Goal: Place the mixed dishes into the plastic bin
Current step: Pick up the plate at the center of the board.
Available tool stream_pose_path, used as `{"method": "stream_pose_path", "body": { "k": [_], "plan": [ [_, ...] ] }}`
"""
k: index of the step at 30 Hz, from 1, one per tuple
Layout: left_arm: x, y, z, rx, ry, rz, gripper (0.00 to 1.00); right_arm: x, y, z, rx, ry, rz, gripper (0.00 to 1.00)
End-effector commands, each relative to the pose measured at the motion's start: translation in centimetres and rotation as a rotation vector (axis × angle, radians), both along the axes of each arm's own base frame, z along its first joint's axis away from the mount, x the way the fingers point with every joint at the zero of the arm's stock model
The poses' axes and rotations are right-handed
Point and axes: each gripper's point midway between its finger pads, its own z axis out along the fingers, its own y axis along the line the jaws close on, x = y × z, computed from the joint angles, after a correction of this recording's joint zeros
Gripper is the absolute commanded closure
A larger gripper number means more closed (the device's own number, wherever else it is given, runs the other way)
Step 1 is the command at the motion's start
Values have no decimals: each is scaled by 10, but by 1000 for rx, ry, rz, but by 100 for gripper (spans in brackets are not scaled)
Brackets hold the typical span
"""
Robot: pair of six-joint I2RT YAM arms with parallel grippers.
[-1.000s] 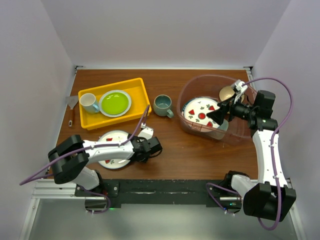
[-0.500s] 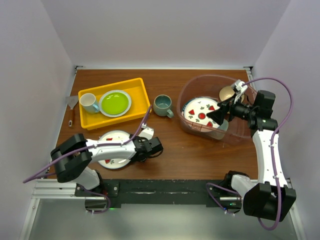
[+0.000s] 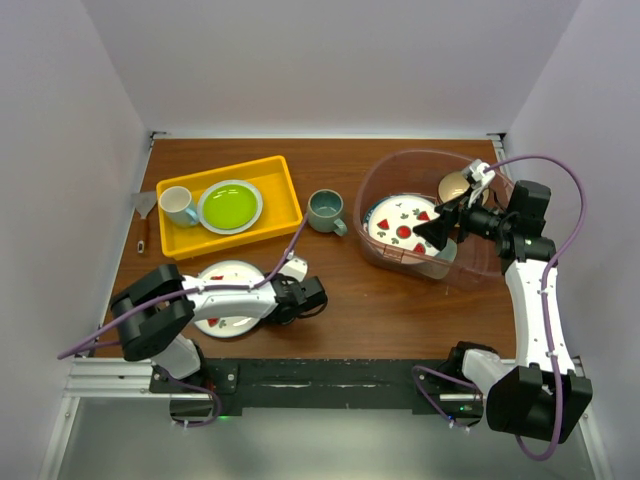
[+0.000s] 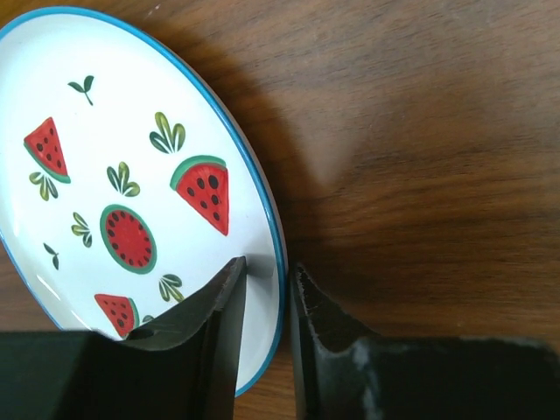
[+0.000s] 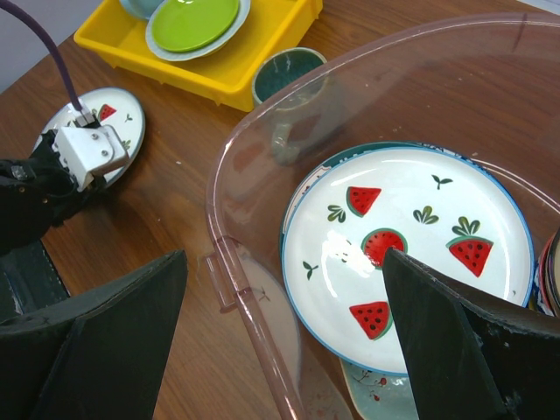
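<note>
A white plate with red watermelon marks and a blue rim [image 3: 222,287] [image 4: 131,175] lies on the table at the front left. My left gripper [image 3: 270,299] [image 4: 267,271] has closed to a narrow gap across its right rim, one finger on the plate, the other outside it. The clear pinkish plastic bin [image 3: 372,190] [image 5: 234,262] stands at the right. It holds a matching watermelon plate [image 3: 400,225] [image 5: 407,254] on top of other dishes, and a tan bowl [image 3: 455,186]. My right gripper [image 3: 455,205] [image 5: 284,262] hangs open above the bin, holding nothing. A grey-green mug [image 3: 325,210] [image 5: 284,74] stands between tray and bin.
A shallow yellow tray [image 3: 275,175] at the back left holds a green plate [image 3: 230,206] and a white cup [image 3: 178,205]. A small spatula [image 3: 145,215] lies left of it. Walls close in the table on three sides.
My left gripper's jaws have narrowed around the rim of the front plate, and the left arm's elbow has shifted slightly right. The right arm has not moved.
</note>
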Motion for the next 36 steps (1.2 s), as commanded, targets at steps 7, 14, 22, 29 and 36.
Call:
{"method": "stream_pose_path", "body": {
  "k": [7,14,22,29,36],
  "plan": [
    [6,-21,13,-102,-22,-41,87,-1,1,11,-4,-57,16,2],
    [3,-51,35,-220,-25,-137,100,0,1,10,-5,-55,16,2],
    [-2,-83,73,-251,-59,-234,100,-1,1,10,-4,-57,18,2],
    [-10,-102,104,-271,-80,-315,100,-1,1,11,-4,-58,17,2],
    [-16,-120,136,-333,-104,-393,100,0,2,10,-5,-55,20,2]
  ]
}}
